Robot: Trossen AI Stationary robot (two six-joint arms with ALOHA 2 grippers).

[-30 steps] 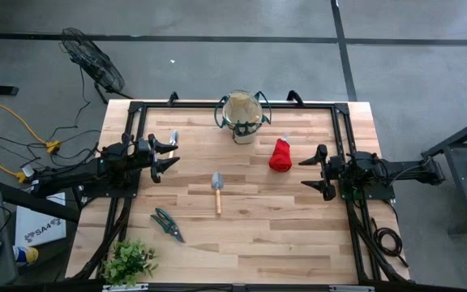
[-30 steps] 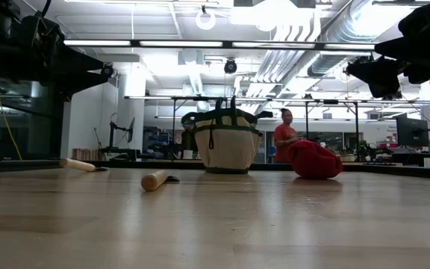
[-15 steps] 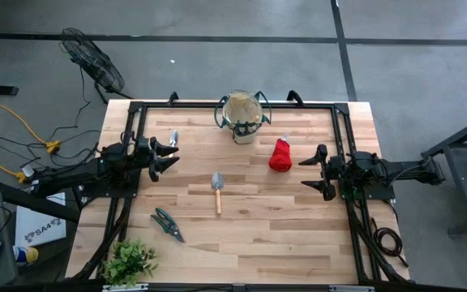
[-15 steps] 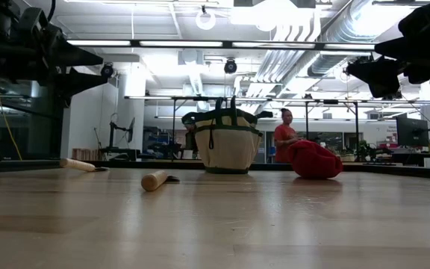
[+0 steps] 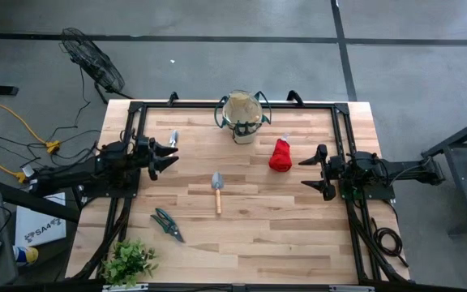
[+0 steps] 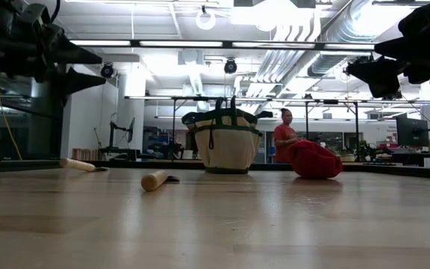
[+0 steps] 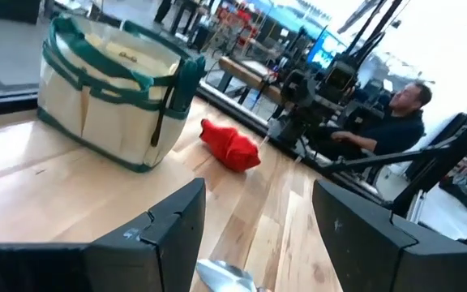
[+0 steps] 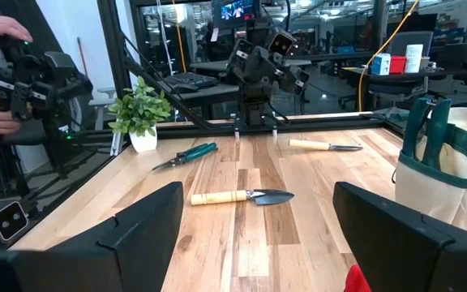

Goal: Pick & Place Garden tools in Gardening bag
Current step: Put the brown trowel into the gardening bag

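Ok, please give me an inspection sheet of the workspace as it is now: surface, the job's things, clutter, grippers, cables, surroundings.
Surface: wooden table, inside a black frame.
Job's things: gardening bag upright at the far edge; red bundle beside it; trowel near the middle; pruning shears toward the near left; narrow hand trowel by the left arm. All lie outside the bag.
Clutter: potted plant at the near left corner.
Grippers: left gripper open, empty, at the left side; right gripper open, empty, at the right side.
Cables: yellow cable on the floor, left of the table.
Surroundings: floor fan behind the table; person seated in the room beyond.
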